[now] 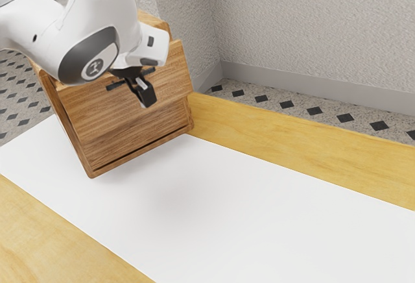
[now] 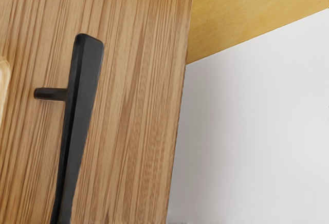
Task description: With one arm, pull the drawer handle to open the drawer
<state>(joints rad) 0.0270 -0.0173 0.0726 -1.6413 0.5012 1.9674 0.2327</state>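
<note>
1. Nearest in the exterior view, a strip of light wooden table (image 1: 58, 244) runs along the 7 o'clock corner
2. Beyond it a broad white mat (image 1: 227, 211) covers the middle of the table, stretching from 9 o'clock to 4 o'clock
3. At about 10 o'clock on the mat stands a small wooden cabinet (image 1: 123, 130), its grained face turned toward 5 o'clock
4. The drawer front (image 1: 165, 78) takes up the upper part of that face and stands out in front of the rest of it, partly open
5. The drawer handle (image 1: 114, 86), a slim black bar, lies across the drawer front, slanting from 8 o'clock up to 2 o'clock
6. The wrist view shows the drawer handle (image 2: 77, 131) close up: a flat black bar held off the wood by a short round post, with the cabinet's edge and the white mat (image 2: 257, 142) just beside it
7. The black gripper (image 1: 142, 88) sits right at the handle, toward its 2 o'clock end; whether it is open or closed on the bar cannot be told
8. The white and grey arm (image 1: 84, 30) reaches in from 10 o'clock and covers the cabinet's top
9. Behind the mat, a second wooden strip of table (image 1: 311, 143) runs from the cabinet toward 3 o'clock
10. Farther back lie a speckled floor (image 1: 305, 104) with small black diamonds and a pale rough wall (image 1: 311, 23) at 1 o'clock
</note>
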